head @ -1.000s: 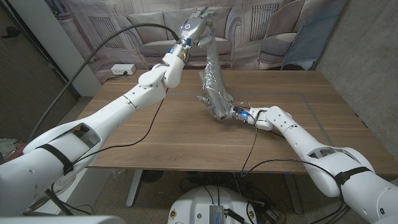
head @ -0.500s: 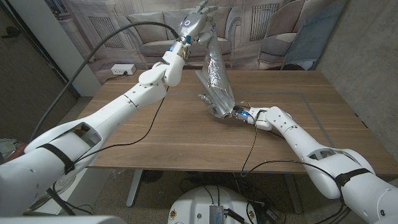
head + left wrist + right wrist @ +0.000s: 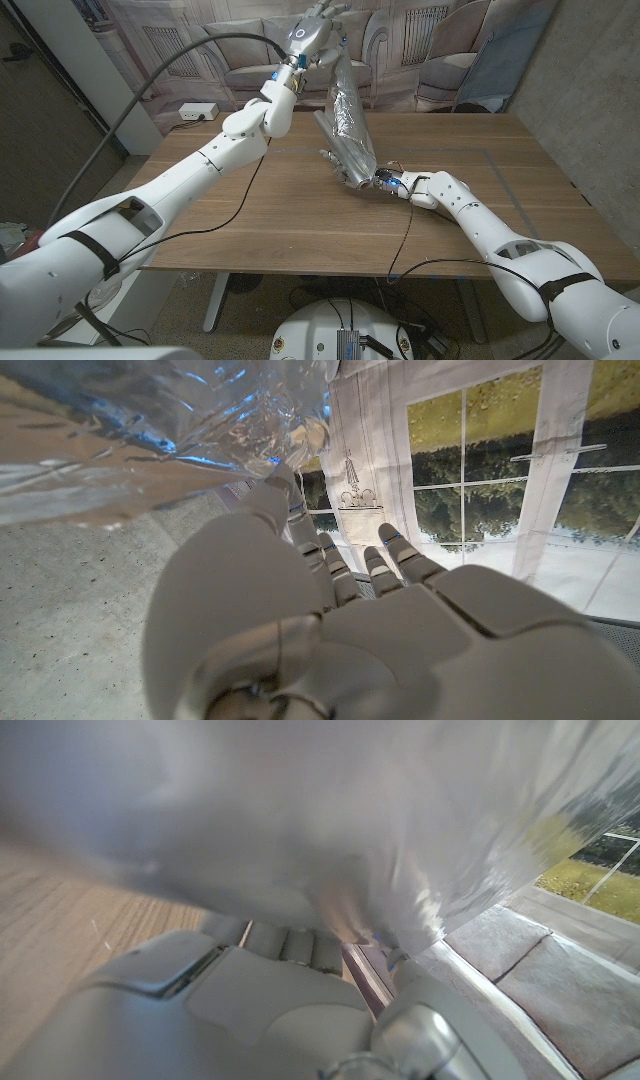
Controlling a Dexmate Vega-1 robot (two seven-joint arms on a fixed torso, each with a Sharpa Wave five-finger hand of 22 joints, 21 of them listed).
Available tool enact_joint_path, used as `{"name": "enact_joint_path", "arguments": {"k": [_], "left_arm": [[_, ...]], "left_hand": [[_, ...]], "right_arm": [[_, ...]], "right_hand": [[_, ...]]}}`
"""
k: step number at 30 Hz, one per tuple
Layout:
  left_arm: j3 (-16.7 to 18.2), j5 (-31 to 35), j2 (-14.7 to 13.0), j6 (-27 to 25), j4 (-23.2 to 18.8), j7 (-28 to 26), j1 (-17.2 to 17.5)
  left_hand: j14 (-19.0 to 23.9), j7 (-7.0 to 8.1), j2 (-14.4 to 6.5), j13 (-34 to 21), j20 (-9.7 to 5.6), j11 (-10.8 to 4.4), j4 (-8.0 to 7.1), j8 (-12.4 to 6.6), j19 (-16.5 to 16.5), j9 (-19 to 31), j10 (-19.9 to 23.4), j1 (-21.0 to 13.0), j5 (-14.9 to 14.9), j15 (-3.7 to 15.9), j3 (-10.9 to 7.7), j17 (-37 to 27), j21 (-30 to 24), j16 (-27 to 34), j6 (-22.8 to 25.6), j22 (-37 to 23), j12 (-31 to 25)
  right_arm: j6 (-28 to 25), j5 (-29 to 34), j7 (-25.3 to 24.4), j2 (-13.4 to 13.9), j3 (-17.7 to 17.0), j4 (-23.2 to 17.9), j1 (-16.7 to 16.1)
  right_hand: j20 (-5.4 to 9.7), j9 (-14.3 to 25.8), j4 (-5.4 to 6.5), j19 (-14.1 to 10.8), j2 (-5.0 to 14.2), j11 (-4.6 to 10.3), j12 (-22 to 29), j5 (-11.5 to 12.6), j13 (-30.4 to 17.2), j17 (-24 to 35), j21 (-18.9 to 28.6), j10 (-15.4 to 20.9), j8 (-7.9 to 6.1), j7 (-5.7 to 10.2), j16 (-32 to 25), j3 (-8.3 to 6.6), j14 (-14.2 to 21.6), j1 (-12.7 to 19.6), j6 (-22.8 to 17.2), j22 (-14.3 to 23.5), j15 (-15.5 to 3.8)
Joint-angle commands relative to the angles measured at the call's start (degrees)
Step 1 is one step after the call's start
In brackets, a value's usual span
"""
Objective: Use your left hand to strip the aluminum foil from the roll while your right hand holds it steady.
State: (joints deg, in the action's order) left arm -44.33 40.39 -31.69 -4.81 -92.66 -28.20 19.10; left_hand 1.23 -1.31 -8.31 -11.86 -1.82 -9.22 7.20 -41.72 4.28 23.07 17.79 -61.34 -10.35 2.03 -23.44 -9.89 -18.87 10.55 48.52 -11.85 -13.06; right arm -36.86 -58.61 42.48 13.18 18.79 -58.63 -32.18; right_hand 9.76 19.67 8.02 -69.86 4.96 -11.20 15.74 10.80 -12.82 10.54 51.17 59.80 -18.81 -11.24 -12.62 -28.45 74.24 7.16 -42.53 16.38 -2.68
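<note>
A long sheet of crinkled aluminum foil stretches from the roll in my right hand up to my left hand, which is raised high above the table's far side and pinches the foil's top end. In the left wrist view the foil spreads past my left hand and touches its fingertips. The foil roll is held above the table at the sheet's lower end. My right hand grips the roll's end above the wood. In the right wrist view blurred foil hangs close over my right hand.
The wooden table stretches wide to the left and front of the roll. A white power strip sits at the table's far left corner. A black cable trails across the tabletop under my left arm. A printed backdrop hangs behind the table.
My left hand has risen a little higher, pulling the foil sheet longer and straighter. My right hand stays in place on the roll.
</note>
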Motion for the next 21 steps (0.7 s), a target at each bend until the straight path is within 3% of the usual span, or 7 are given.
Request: {"name": "enact_joint_path", "arguments": {"k": [1,5,21], "left_arm": [[0.4,-0.1,0.2,0.4,-0.7,-0.7,0.0],[0.4,0.4,0.0,-0.1,-1.4,-0.6,0.2],[1.0,0.5,0.5,-1.0,-2.3,-1.3,-0.1]], "left_hand": [[0.3,0.06,0.0,-0.2,-1.11,-0.12,0.08,-0.5,0.1,7.9,0.5,0.0,0.1,5.14,-0.5,0.0,-0.4,0.0,0.4,-0.1,0.3],[0.4,0.01,0.0,-0.2,-1.05,-0.04,0.09,-0.54,0.1,7.9,0.5,0.0,0.1,5.14,-0.57,0.0,-0.5,-0.1,0.4,-0.1,0.3],[0.4,-0.07,0.0,-0.2,-1.13,-0.01,0.19,-0.5,0.1,8.0,0.7,0.1,0.1,5.18,-0.84,0.0,-0.6,-0.1,0.5,0.0,0.4]], "right_arm": [[0.2,-0.2,-1.1,0.2,-0.2,-1.5,-0.9],[0.2,-0.1,-0.9,0.4,0.0,-1.6,-1.0],[-0.1,-0.3,-1.5,0.4,-0.1,-2.6,-1.5]], "right_hand": [[2.54,0.3,0.45,1.4,-1.45,-1.24,-0.4,-0.2,0.0,0.1,0.2,0.1,0.51,-0.76,0.3,0.47,-0.5,-0.9,0.4,0.3,0.78],[2.04,0.4,0.65,1.1,-3.35,-1.28,-1.1,-0.3,0.4,0.1,0.2,-0.6,1.22,-0.81,0.6,1.53,-1.2,-2.4,1.1,0.4,1.61],[1.85,0.4,0.81,1.3,-3.92,-1.27,-1.3,-0.2,0.5,0.1,0.1,-0.6,1.71,-0.76,0.8,1.95,-1.6,-3.3,1.4,0.4,1.85]]}}
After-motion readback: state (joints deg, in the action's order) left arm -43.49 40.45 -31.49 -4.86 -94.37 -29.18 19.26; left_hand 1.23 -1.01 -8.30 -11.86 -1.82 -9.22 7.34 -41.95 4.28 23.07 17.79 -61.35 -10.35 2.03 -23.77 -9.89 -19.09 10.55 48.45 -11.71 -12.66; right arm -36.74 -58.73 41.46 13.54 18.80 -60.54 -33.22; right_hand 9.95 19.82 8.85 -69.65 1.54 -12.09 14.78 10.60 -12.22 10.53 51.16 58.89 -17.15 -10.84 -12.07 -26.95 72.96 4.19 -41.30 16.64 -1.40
